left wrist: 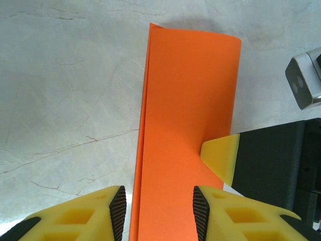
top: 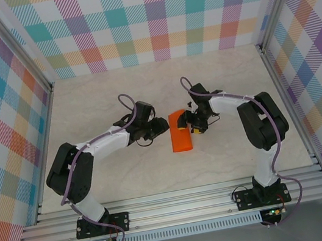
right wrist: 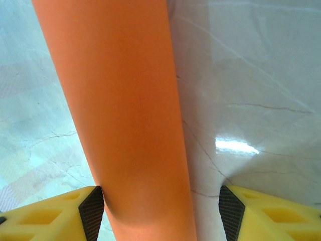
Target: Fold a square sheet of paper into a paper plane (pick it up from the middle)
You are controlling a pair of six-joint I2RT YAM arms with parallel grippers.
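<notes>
The square sheet of paper (top: 181, 132) is bright orange and lies on the table folded in half into a long strip. My left gripper (top: 160, 125) is at its left side and my right gripper (top: 194, 121) at its right. In the left wrist view the sheet (left wrist: 188, 115) runs between my left gripper's (left wrist: 159, 213) open jaws without being clamped, and a yellow finger of the right gripper (left wrist: 220, 156) touches its right edge. In the right wrist view the sheet (right wrist: 125, 110) bulges upward; my right gripper (right wrist: 160, 216) is open, its left pad (right wrist: 93, 211) against the paper.
The pale marbled tabletop (top: 114, 97) is boxed in by plaid walls (top: 150, 17) at the back and both sides, with aluminium rails (top: 181, 206) along the near edge. The right arm's camera housing (left wrist: 306, 80) sits close to my left gripper.
</notes>
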